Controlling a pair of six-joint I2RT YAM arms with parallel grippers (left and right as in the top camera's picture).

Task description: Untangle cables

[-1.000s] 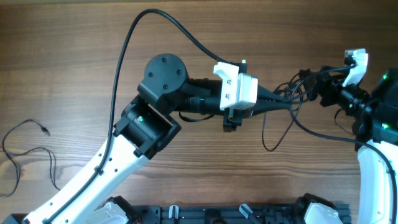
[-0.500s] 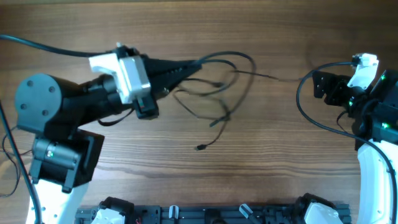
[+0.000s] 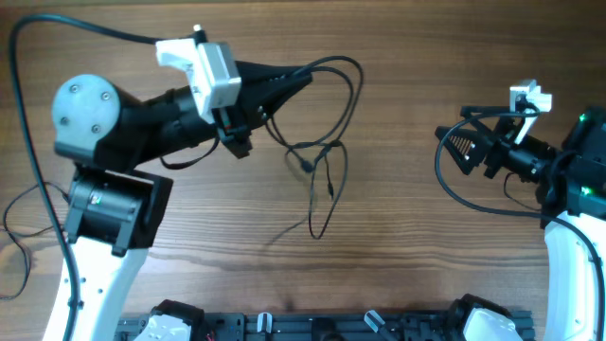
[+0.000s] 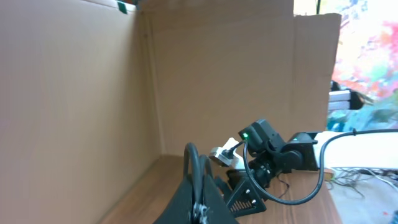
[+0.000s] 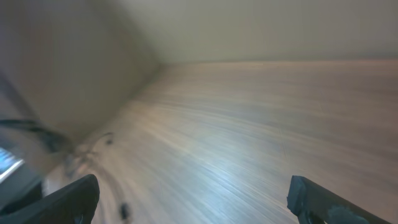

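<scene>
A tangle of thin black cables (image 3: 327, 156) trails from my left gripper (image 3: 301, 80) and droops in loops down to the wooden table. The left gripper is shut on the cables at the upper middle of the overhead view. In the left wrist view its shut jaws (image 4: 199, 202) pinch a cable loop (image 4: 189, 155) that rises between them. My right gripper (image 3: 453, 144) is open and empty at the right, well apart from the tangle. The blurred right wrist view shows its spread fingers (image 5: 193, 205) over bare wood.
Another thin cable (image 3: 28, 230) lies at the table's far left edge, partly behind the left arm. Thick black supply cables loop off both arms. A cardboard wall (image 4: 74, 93) stands behind the table. The right arm (image 4: 267, 149) shows in the left wrist view.
My left gripper pulled the tangle from the right side to the upper middle, and the cables now hang lower. My right gripper opened a little wider and moved slightly left.
</scene>
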